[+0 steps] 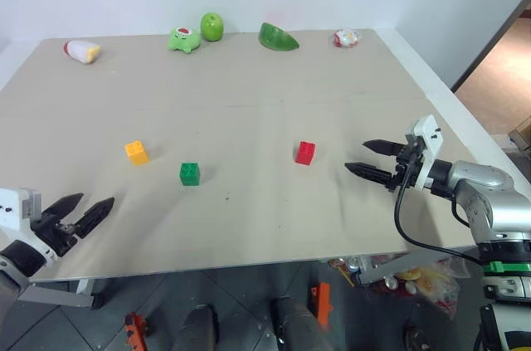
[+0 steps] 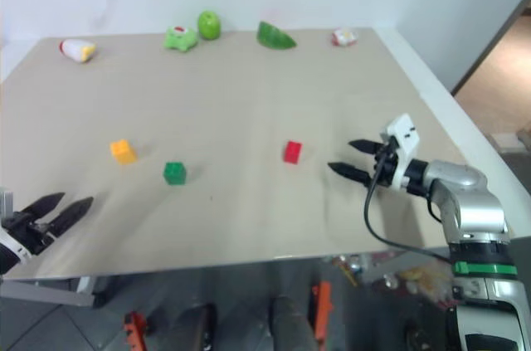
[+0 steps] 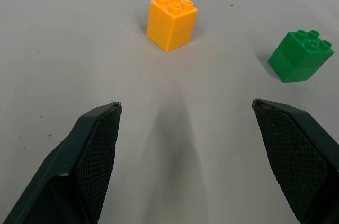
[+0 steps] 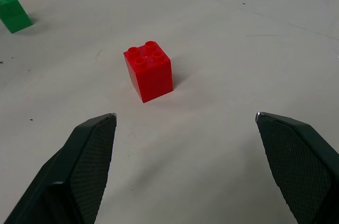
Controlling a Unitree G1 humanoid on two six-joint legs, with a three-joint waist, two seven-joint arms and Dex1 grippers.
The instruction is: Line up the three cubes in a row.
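Three glossy, studded plastic cubes sit apart on my matte beige table (image 1: 249, 226): orange cube (image 1: 136, 152) leftmost, green cube (image 1: 190, 173) beside it, red cube (image 1: 305, 153) toward the right. My left gripper (image 1: 87, 212) hovers near the front edge, jaws wide, empty. My right gripper (image 1: 370, 159) points at red, equally wide.

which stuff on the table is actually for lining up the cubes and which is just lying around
For the job:
- red cube
- green cube
- orange cube

Just lying about, along the far edge of the table:
- green frog toy
- green apple
- green wedge-shaped fruit
- red and white toy
- white, red and yellow toy
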